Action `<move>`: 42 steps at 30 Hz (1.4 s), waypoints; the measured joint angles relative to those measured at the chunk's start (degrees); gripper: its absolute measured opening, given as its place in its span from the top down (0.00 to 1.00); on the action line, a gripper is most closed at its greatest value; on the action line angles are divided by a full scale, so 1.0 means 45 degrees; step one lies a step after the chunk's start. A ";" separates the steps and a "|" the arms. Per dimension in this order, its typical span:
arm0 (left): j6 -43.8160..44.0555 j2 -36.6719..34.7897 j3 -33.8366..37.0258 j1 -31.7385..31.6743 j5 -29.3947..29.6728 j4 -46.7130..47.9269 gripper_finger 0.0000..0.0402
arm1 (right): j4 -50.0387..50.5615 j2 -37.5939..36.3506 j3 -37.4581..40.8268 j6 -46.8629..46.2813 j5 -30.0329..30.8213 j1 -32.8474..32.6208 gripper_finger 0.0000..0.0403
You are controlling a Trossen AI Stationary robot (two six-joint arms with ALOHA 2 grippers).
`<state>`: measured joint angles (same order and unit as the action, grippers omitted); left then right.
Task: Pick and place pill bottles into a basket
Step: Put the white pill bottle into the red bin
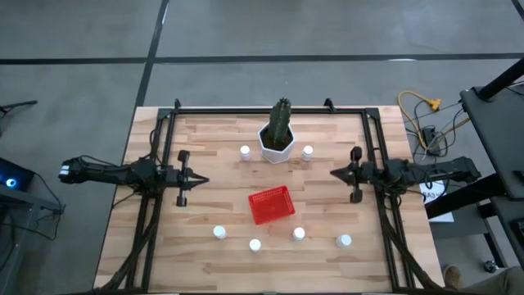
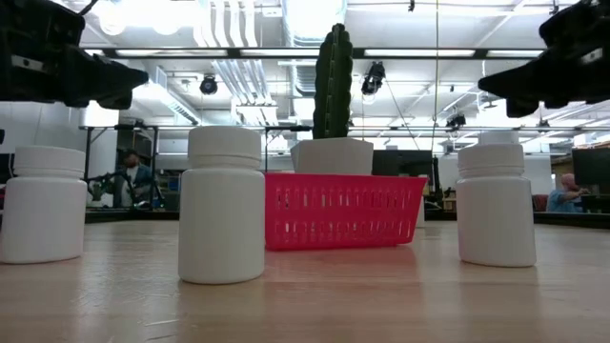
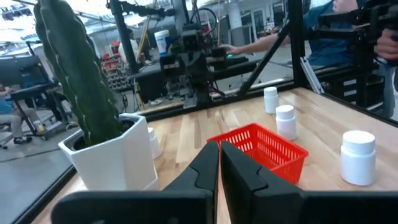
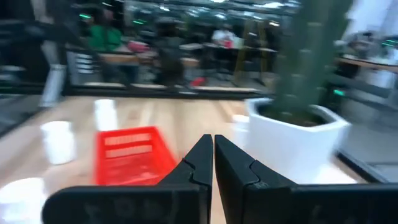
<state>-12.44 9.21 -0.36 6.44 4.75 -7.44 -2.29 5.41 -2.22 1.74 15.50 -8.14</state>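
Six pill bottles stand loose on the table, four in front of the empty red basket and two by the cactus pot, while left gripper and right gripper hover clenched, so nothing is placed yet.

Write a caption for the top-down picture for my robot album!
Six pill bottles wait around an empty red basket while both claws hover apart.
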 joint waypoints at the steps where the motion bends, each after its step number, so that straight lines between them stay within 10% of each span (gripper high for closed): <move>1: -0.0001 0.0000 0.0000 0.0000 0.0000 0.0024 1.00 | 0.0389 0.0000 -0.0240 0.0002 0.0186 0.0000 0.98; 13: -0.0007 0.0000 0.0000 0.0000 0.0005 0.0043 1.00 | 0.3216 0.0362 -0.2427 -0.0523 0.0877 -0.0010 0.98; 18: -0.0106 -0.0019 0.0000 -0.0001 0.0008 0.0011 1.00 | 0.4892 0.2168 -0.3694 -0.1014 0.2622 0.0149 0.98; 42: -0.0318 -0.0019 0.0000 0.0003 0.0058 0.0087 1.00 | 0.6105 0.9591 -0.8152 -0.1694 0.2486 0.1105 0.95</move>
<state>-13.87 9.13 -0.36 6.45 5.02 -7.05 25.18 48.57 -38.90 -5.88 26.69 -3.17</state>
